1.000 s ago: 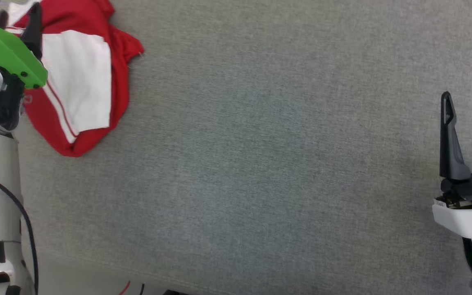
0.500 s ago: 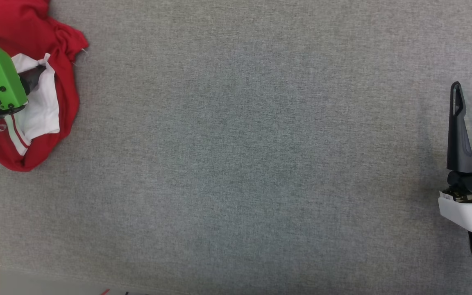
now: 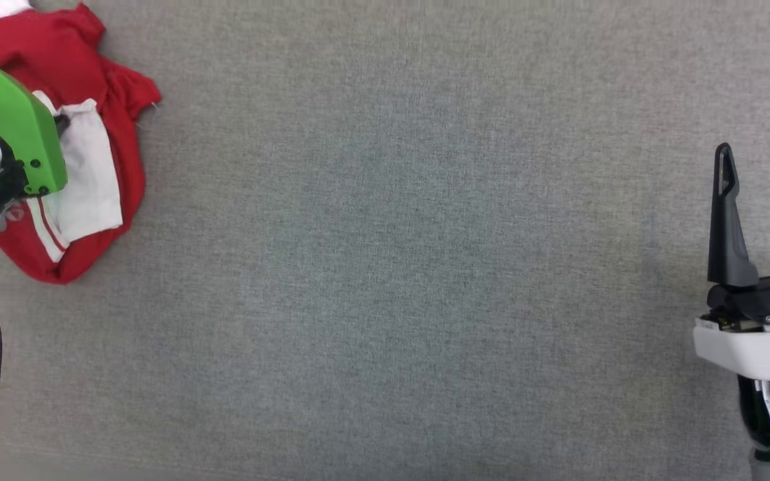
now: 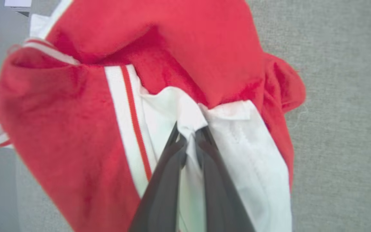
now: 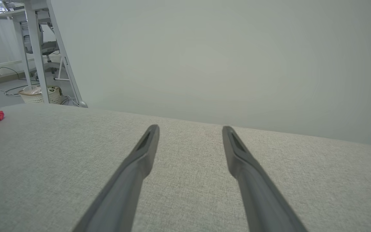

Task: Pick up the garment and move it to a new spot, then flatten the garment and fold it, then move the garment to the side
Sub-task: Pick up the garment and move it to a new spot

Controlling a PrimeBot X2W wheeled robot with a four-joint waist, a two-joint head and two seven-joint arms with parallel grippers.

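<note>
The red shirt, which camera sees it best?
The left wrist view: the red shirt is close up, its white part pinched by the left gripper. The head view has it bunched at the left; the right wrist view catches a small red bit.

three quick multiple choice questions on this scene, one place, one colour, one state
1. Where is the garment in the head view? A) centre B) upper left C) lower right
2. What colour is the fold pinched by the left gripper? A) black B) blue C) white
3. How is the right gripper? A) open, holding nothing B) shut on the garment C) shut on nothing
Answers: 1 B: it lies bunched at the top left. 2 C: the jaws close on white cloth. 3 A: its jaws stand apart over the bare grey surface.
</note>
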